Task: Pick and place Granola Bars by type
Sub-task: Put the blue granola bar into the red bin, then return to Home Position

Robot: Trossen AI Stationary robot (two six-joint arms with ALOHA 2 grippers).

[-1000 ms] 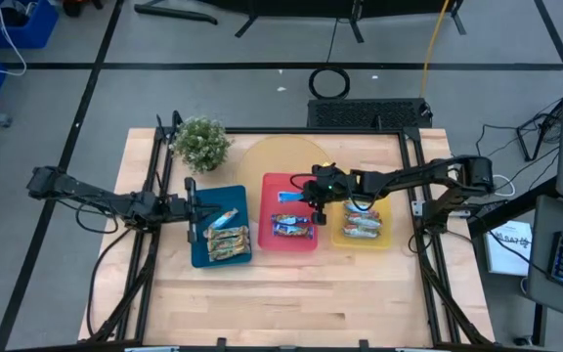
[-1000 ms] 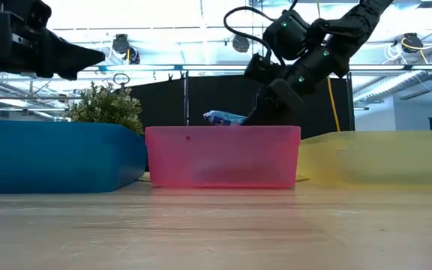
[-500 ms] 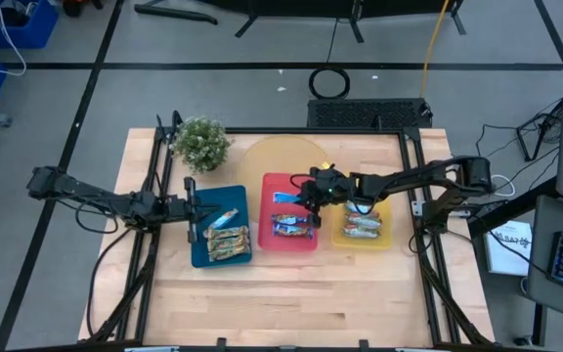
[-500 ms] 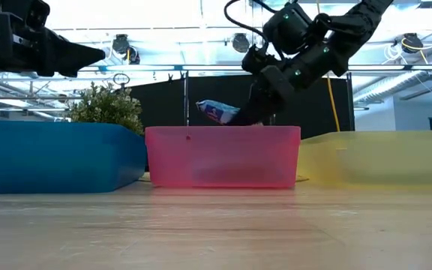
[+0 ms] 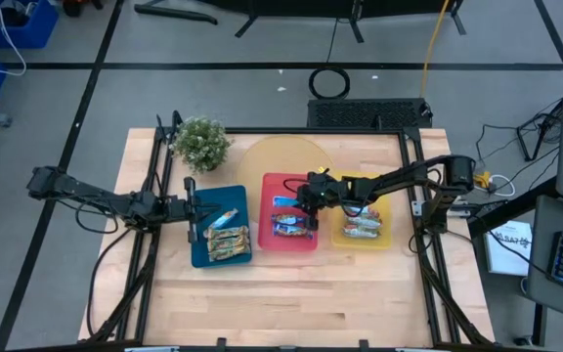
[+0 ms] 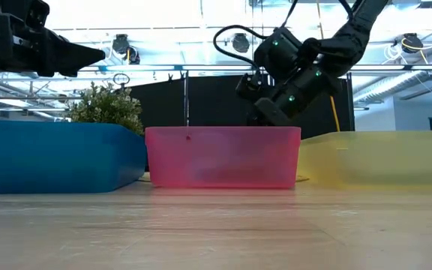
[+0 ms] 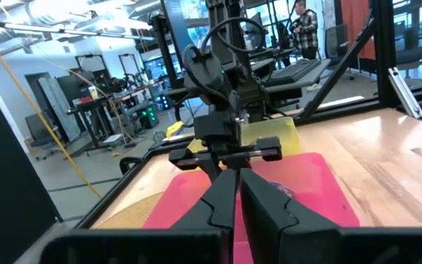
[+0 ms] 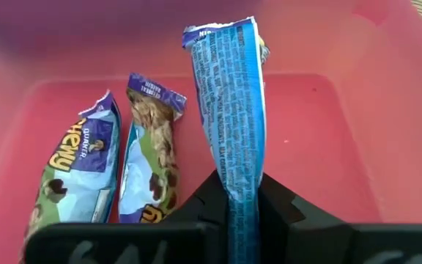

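My right gripper (image 5: 306, 199) is inside the red tray (image 5: 270, 182), shut on a bright blue bar (image 8: 229, 110). In the low view it (image 6: 274, 112) dips behind the tray's pink wall (image 6: 222, 156), which hides the bar. Two more blue-wrapped bars (image 8: 79, 176) (image 8: 149, 158) lie flat on the red tray's floor. Tan-gold bars (image 5: 229, 243) and one light blue and white bar lie in the blue tray (image 5: 203, 256). Other bars (image 5: 362, 227) lie in the yellow tray (image 5: 384, 207). My left gripper (image 5: 192, 208) waits, shut, over the blue tray's left edge. My right gripper pinches the blue bar by its near end (image 8: 240, 192) between the two fingers. It comes from the table's right side, slanting down, and the bar runs on past the fingertips toward the left. The free end (image 8: 222, 37) is over the tray floor; whether it touches, I cannot tell.
A potted plant (image 5: 201, 143) stands at the table's far left, behind the blue tray. A round yellowish mat (image 5: 283, 156) lies behind the red tray. The three trays sit side by side mid-table, with bare wood (image 5: 291, 293) toward the near edge.
My right gripper has lowered the blue bar below the red tray's wall, so the low view no longer shows the bar. It has stayed shut on the bar.
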